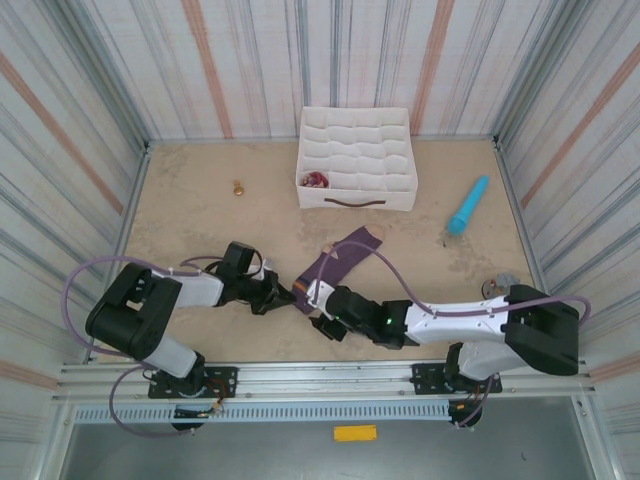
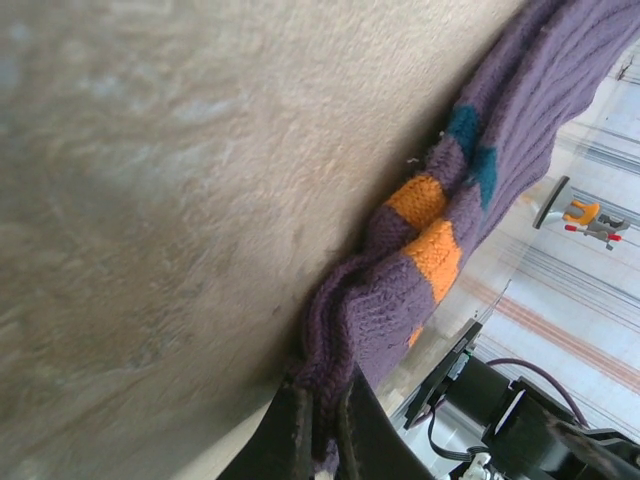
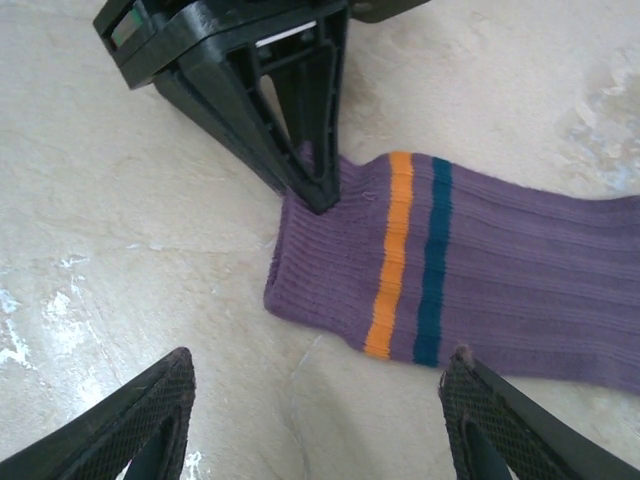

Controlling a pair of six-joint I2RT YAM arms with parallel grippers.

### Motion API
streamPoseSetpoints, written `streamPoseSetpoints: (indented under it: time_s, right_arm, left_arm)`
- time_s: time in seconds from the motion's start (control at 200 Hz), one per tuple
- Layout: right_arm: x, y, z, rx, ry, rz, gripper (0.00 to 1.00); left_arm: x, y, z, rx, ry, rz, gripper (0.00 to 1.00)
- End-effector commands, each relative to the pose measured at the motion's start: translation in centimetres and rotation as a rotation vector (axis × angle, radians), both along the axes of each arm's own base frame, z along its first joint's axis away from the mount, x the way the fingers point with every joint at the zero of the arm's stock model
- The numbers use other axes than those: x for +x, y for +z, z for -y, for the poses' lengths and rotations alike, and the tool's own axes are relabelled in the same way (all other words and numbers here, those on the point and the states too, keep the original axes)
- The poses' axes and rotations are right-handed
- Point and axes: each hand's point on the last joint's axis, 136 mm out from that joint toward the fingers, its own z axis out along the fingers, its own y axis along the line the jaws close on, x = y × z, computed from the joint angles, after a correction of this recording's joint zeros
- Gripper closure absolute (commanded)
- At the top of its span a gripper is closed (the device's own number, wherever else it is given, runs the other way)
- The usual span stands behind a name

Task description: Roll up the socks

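In the top view, your purple sock (image 1: 345, 258) lies flat and diagonal on the surface (image 1: 200, 220), near the front, a bit ahead of the white box (image 1: 400, 200), with the turquoise stick (image 1: 468, 205) well off to the right. The left end effector (image 1: 292, 295) is right at the sock's near end, and the right end effector (image 1: 318, 312) sits just beside that same end. In the left wrist view, the left end effector (image 2: 322, 410) is pinched together on the sock's (image 2: 500, 150) edge, so the fabric bunches up at the orange patches right above the tips. In the right wrist view, the right end effector (image 3: 315, 410) is spread wide with nothing between the fingers (image 3: 150, 420), just bare surface. The sock's (image 3: 520, 280) cuff lies a little beyond them, orange and teal stripes across it. You can also see the left end effector (image 3: 315, 190) coming in from the top, clamped on the cuff's corner.
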Motion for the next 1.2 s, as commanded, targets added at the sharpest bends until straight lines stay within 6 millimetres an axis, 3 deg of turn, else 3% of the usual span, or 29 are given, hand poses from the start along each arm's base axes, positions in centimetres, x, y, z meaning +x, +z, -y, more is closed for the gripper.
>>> streamPoseSetpoints:
  time_s: [0.0,0.336,0.521,0.696,0.832,0.967,1.027,1.117,1.192]
  right_arm:
    - [0.0,-0.8,-1.2,-0.044,0.055,0.038,0.34]
    - [1.6,-3.6,-4.3,-0.156,0.071,0.116,0.41]
    - [2.9,-5.0,-4.4,-0.223,0.043,0.171,0.55]
    - [3.7,-5.6,-3.8,-0.246,0.035,0.166,0.59]
    - [4.4,-6.0,-2.9,-0.266,0.031,0.111,0.83]
    - [4.5,-5.7,-2.8,-0.248,0.04,0.052,0.98]
    - [4.6,-5.6,-2.6,-0.231,0.035,0.011,1.0]
    - [4.4,-5.4,-2.6,-0.191,0.039,-0.086,1.0]
    - [4.4,-5.3,-2.3,-0.162,0.021,-0.173,1.0]
  left_arm:
    - [0.0,-0.2,0.1,0.012,0.016,-0.029,0.99]
    - [-0.3,0.0,0.1,0.005,0.011,-0.035,0.99]
    - [-0.6,0.0,0.0,0.006,0.005,-0.038,0.99]
    - [-0.7,0.4,0.1,-0.003,-0.004,-0.035,0.99]
    - [-0.5,0.9,0.3,-0.018,-0.012,-0.022,0.99]
    - [-0.3,1.3,0.5,-0.034,-0.021,-0.012,0.97]
    - [0.0,1.5,0.5,-0.037,-0.02,-0.004,0.89]
    - [0.6,2.1,0.1,-0.037,0.002,0.033,0.56]
    - [1.3,3.2,-0.3,-0.038,0.027,0.083,0.41]
